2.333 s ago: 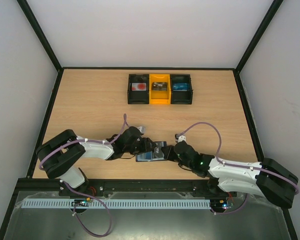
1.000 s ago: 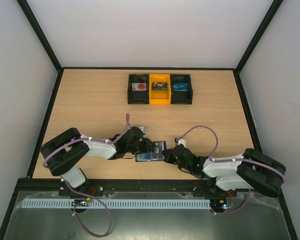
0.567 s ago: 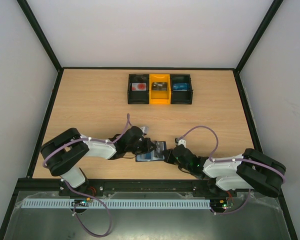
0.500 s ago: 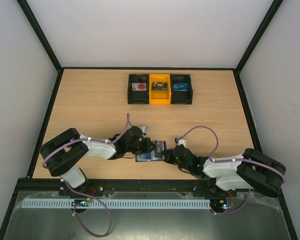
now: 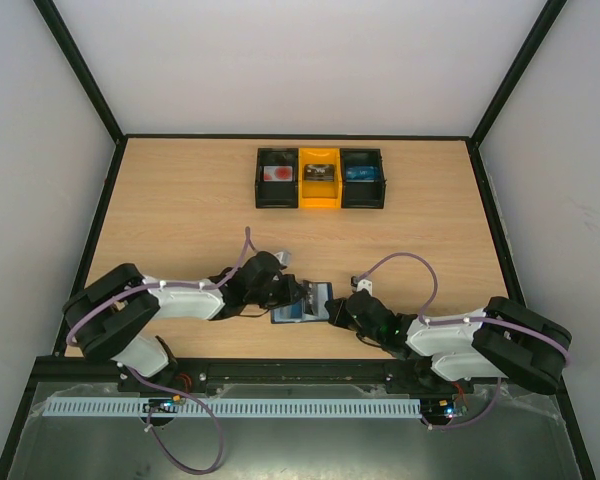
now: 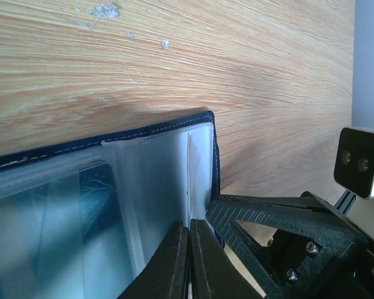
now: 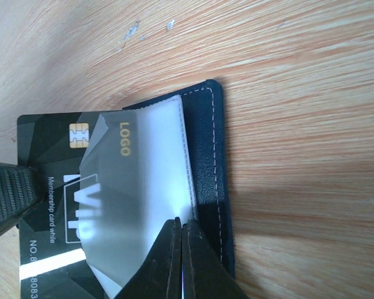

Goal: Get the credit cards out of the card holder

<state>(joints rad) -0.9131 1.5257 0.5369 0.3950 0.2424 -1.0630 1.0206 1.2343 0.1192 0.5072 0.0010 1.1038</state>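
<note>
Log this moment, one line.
left claw pinching black card in navy folding card holder | right claw pinching its clear pocket | black plastic card partly out

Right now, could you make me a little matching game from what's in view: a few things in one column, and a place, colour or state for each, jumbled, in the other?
Things:
1. card holder
2. black card
3. yellow box
4. right gripper

Descriptions:
A. in the middle of a far row of three
B. partly pulled out, gold chip showing
C. navy with pale stitching
D. fingers pressed together

Pairs: 1-C, 2-B, 3-A, 4-D
</note>
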